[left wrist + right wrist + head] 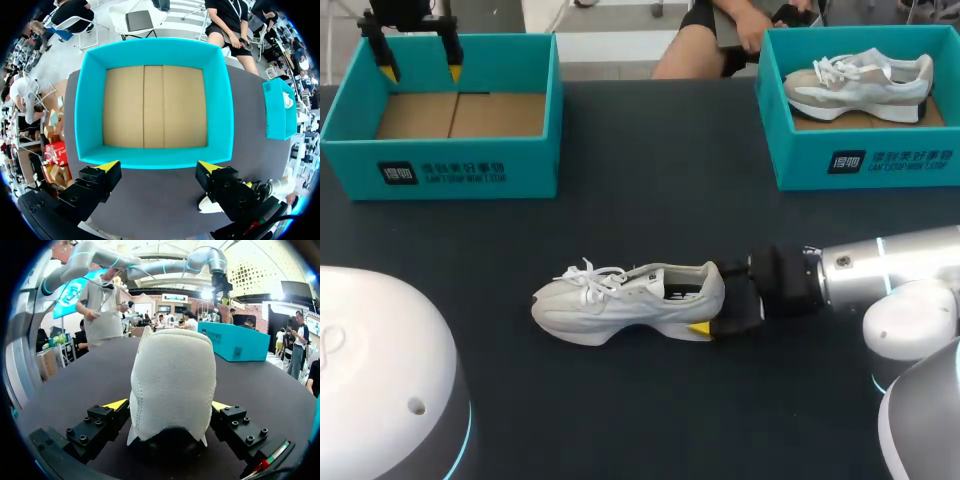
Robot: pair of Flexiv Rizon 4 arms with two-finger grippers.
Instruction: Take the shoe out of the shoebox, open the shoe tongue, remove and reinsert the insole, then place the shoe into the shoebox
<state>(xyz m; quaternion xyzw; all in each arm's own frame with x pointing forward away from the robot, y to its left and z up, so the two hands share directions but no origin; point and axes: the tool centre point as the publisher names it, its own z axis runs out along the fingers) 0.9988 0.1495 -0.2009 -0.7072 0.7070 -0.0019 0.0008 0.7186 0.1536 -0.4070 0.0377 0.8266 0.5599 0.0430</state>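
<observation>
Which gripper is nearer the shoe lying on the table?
Right. The right gripper is closed on the heel of the shoe; the left gripper hangs open over the empty box, far from it.

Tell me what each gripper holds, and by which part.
The right gripper grips the white shoe by its heel; the left gripper holds nothing.

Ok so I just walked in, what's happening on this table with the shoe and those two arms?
The right gripper is closed on the heel of a white sneaker, which sits upright on the dark table, out of its box. The left gripper hangs open above the empty teal shoebox at the far left. A second teal shoebox at the far right holds another sneaker. No loose insole is in sight.
</observation>
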